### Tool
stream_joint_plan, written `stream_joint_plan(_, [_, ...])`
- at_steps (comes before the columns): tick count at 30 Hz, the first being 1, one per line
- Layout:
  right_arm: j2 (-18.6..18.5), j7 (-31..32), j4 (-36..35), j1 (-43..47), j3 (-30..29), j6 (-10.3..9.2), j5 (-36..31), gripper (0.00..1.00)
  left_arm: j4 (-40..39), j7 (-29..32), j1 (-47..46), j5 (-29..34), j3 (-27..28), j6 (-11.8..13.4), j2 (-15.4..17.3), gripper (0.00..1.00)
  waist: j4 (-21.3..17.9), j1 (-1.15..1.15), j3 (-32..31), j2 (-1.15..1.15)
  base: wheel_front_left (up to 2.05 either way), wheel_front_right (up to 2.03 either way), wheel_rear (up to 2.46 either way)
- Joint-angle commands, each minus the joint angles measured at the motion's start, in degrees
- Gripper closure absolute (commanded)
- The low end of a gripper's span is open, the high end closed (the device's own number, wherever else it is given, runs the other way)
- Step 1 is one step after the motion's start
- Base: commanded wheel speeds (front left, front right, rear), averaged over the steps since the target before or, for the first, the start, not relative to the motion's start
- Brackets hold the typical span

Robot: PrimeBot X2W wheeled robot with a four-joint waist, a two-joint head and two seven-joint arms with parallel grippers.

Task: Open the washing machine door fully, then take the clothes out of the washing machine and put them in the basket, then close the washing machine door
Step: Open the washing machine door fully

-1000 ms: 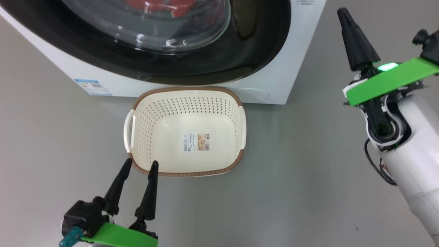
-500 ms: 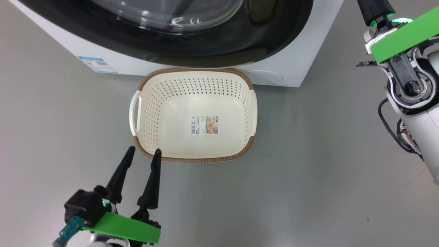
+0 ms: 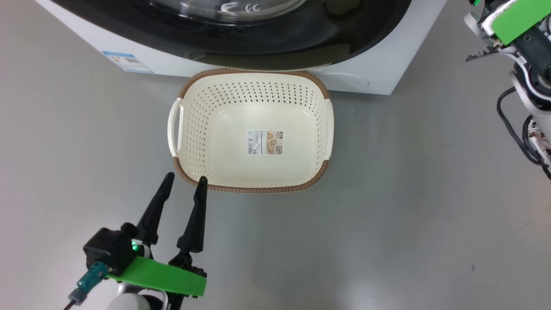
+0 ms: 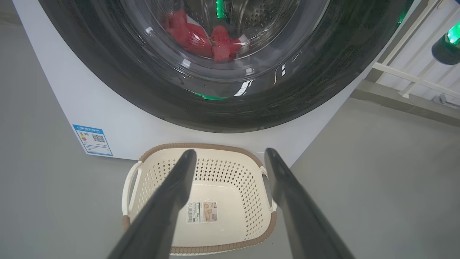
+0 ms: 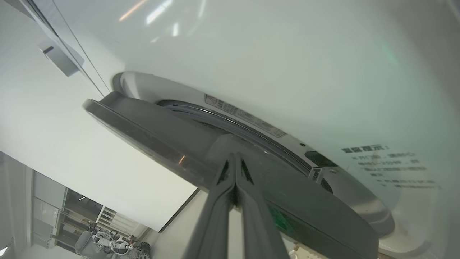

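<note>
Cream plastic with a brown woven-look rim: in the head view the basket (image 3: 252, 189) sits on the grey floor (image 3: 409, 215) just ahead of my left gripper (image 3: 186, 177). Its two dark fingers stand spread apart and hold nothing, and the inner tip is right at the basket's near corner. Beyond the basket, on the far side from my jaws, stands the white washing machine (image 3: 370, 73) with the glossy black rim of its door (image 3: 301, 38). A blue sticker (image 3: 128, 62) sits low on its front, off to the left of my fingers. My right arm (image 3: 527, 51) shows at the upper right edge, its fingers cut off by the frame. From the left wrist I look between my parted fingers into the basket, where a label (image 4: 202, 211) lies on the bottom. Above my tips, the door's glass bowl shows the red clothes (image 4: 201, 36) lying inside the drum. From the right wrist, my right gripper (image 5: 234, 156) is closed, finger pressed to finger, with nothing in it. Its tips lie over the grey edge of the door, whose left end in this view stands clear of the machine's white front. Whether the tips touch the door I cannot tell.
</note>
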Motion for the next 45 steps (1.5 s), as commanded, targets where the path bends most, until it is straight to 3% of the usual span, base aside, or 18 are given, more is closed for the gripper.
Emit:
stream_joint_plan(1, [0.1,0.9,-1.2,-0.8,-0.4,0.02,0.8,1.00,-0.9,-0.5,-0.7,-0.4,1.5,-0.3,0.7,0.00,0.3,0.00,0.3,0.00,0.00,0.00,0.00])
stream_joint_plan(7, [0.2,6.3,1.5,-3.0,-0.6,0.02,2.5,1.00,-0.8,-0.5,-1.0,-0.6,0.9,-0.3,0.5,0.00,0.9,0.00,1.2,0.00,0.00,0.00,0.00])
stream_joint_plan(23, [2.3,11.9,4.9,-6.1,-1.0,0.02,3.0,1.00,-0.6,-0.5,-1.4,-1.0,-0.2,-0.3,0.1,0.00,2.1,0.00,2.1,0.00,0.00,0.00,0.00])
stream_joint_plan(45, [4.2,17.6,4.0,0.3,1.1,0.02,1.7,1.00,0.0,-0.5,0.2,-0.3,-0.5,-0.3,-0.4,0.00,1.4,0.00,-3.8,0.00,0.00,0.00,0.00])
